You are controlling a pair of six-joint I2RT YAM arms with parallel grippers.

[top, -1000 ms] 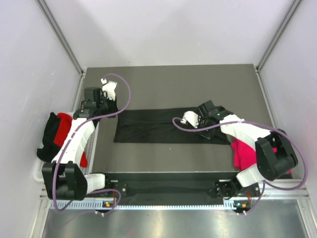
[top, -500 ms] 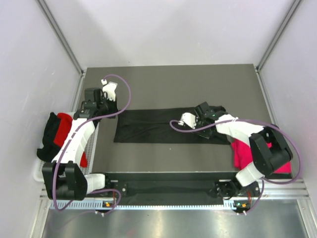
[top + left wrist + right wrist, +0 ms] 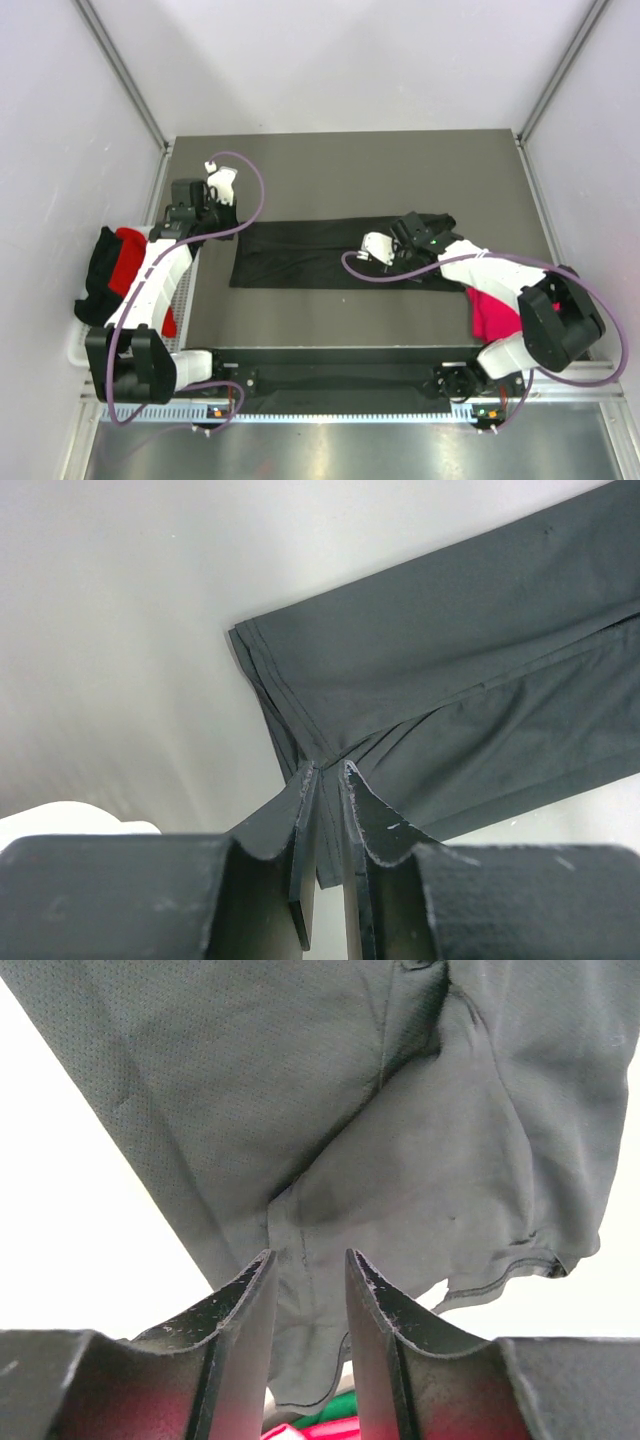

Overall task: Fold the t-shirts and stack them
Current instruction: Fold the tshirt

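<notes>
One black tee [image 3: 300, 255], folded to a long strip, lies across the mid table [image 3: 400, 160]. Black and red tees [image 3: 110, 265] heap on the basket [image 3: 187, 285] at left, beside the left arm [image 3: 160, 270]; a pink tee [image 3: 490, 305] sits partly under the right arm [image 3: 500, 270]. Left gripper [image 3: 325, 770] hovers near the strip's left end, right gripper [image 3: 308, 1258] clamps its right end
</notes>
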